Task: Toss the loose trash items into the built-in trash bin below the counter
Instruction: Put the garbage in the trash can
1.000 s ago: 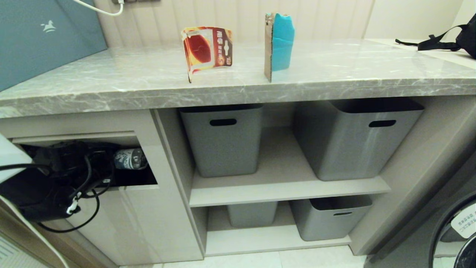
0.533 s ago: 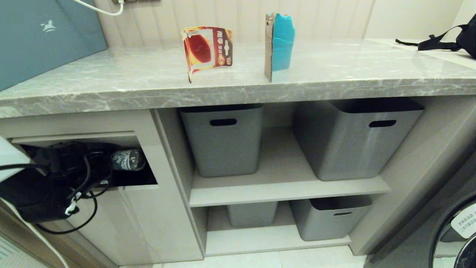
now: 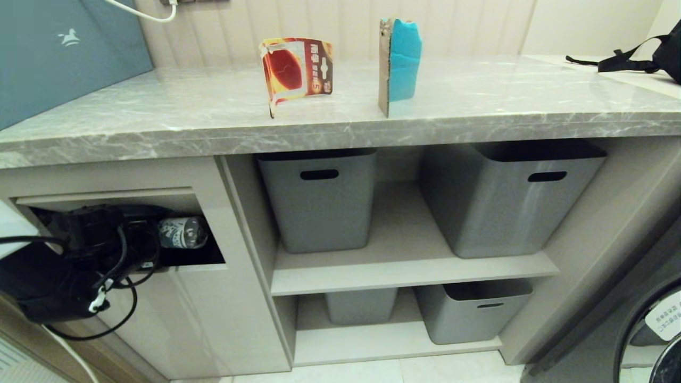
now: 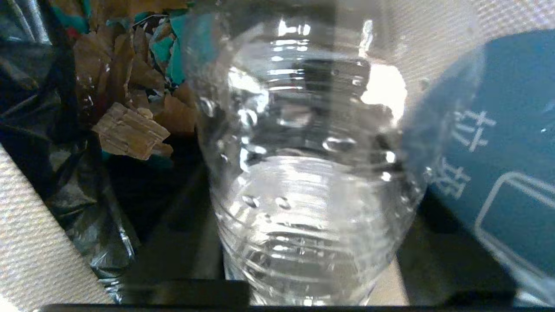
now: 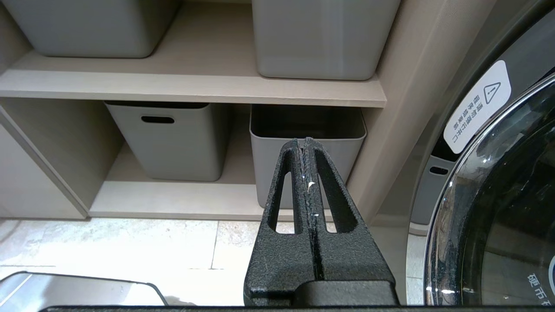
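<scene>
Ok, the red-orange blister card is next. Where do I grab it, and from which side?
Take the blister card by its upper edge, coming down from above. It stands upright on the counter on its lower edge, bent into a curve, so the top is free, with clear counter between it and the cardboard piece. Pinch across the thin sheet, one finger in front, one behind; a push would probably tip it.

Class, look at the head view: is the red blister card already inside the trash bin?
No. The blister card stands on the counter, beside the cardboard piece, well above the trash bin.
</scene>
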### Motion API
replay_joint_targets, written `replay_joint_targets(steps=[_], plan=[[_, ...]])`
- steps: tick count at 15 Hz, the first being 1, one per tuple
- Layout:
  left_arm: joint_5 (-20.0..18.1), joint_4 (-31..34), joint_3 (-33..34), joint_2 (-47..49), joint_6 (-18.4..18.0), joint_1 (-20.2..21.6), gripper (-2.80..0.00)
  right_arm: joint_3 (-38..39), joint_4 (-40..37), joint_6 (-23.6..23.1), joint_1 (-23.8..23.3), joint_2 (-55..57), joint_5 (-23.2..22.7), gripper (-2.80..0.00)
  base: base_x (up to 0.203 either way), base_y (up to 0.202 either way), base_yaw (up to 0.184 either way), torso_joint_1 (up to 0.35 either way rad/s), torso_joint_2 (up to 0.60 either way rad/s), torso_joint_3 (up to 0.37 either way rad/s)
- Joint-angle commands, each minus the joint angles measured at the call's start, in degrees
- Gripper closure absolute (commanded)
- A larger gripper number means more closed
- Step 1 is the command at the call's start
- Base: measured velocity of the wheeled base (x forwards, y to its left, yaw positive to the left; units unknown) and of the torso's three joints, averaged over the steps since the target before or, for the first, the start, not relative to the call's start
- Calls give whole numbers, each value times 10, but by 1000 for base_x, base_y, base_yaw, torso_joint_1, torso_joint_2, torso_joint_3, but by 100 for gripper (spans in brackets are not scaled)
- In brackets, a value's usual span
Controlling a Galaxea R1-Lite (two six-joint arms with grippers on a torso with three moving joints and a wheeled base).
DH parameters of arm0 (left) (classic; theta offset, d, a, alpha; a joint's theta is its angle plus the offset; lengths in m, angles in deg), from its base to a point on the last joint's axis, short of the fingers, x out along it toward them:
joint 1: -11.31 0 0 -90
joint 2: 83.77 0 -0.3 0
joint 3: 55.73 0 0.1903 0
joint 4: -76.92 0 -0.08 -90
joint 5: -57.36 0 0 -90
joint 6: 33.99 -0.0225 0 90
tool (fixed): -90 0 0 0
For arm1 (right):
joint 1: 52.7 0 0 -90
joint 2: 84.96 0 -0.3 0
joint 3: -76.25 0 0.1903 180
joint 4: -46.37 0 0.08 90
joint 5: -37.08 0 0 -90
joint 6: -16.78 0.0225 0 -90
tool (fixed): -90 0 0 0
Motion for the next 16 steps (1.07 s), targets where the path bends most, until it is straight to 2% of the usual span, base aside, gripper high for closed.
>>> replay_joint_targets(steps=[1, 7, 11, 13, 16], plan=[[-3, -4, -3, -4, -11, -1, -280, 0, 0, -1, 0, -1, 0, 0, 0, 0, 0, 0, 0, 0], [-1, -4, 3, -12, -8, -1, -280, 0, 0, -1, 0, -1, 0, 0, 0, 0, 0, 0, 0, 0], [15, -4, 8, -26, -8, 0, -280, 0, 0, -1, 0, -1, -1, 0, 0, 0, 0, 0, 0, 0], [32, -4, 29, -52, -8, 0, -280, 0, 0, -1, 0, -1, -1, 0, 0, 0, 0, 0, 0, 0], [39, -4, 87, -106, -9, 0, -280, 0, 0, -1, 0, -1, -1, 0, 0, 0, 0, 0, 0, 0]])
